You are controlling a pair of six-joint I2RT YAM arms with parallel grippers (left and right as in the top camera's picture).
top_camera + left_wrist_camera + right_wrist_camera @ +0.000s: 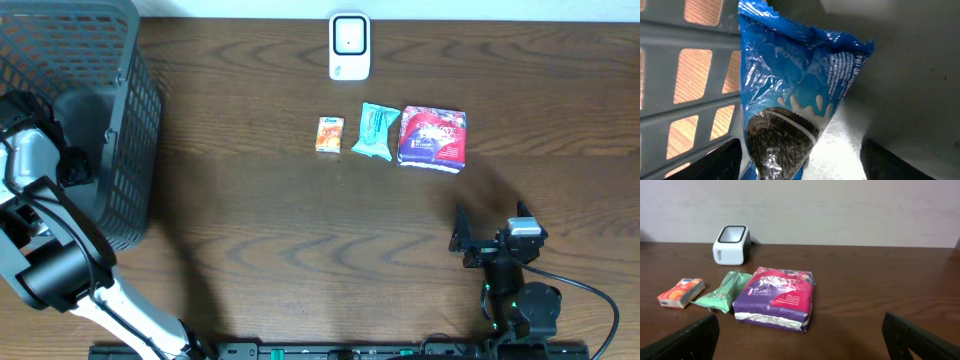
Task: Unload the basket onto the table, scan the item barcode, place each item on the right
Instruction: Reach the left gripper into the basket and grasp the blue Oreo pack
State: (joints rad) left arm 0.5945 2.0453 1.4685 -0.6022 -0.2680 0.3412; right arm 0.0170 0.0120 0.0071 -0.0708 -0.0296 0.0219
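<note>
Left hand [790, 167] is down in the basket [690, 95], its fingers spread wide either side of the blue cookie packet [790, 90] and not clamping it, while the right hand [800, 340] hangs wide open over the worktop [865, 290], facing the scanner [731, 244] and purple pack [777, 297].

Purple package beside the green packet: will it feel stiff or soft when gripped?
Probably soft: the purple package bulges with rounded edges. Its glossy wrapper may slip. Lying flat and broad, it seems unlikely to tip.
</note>
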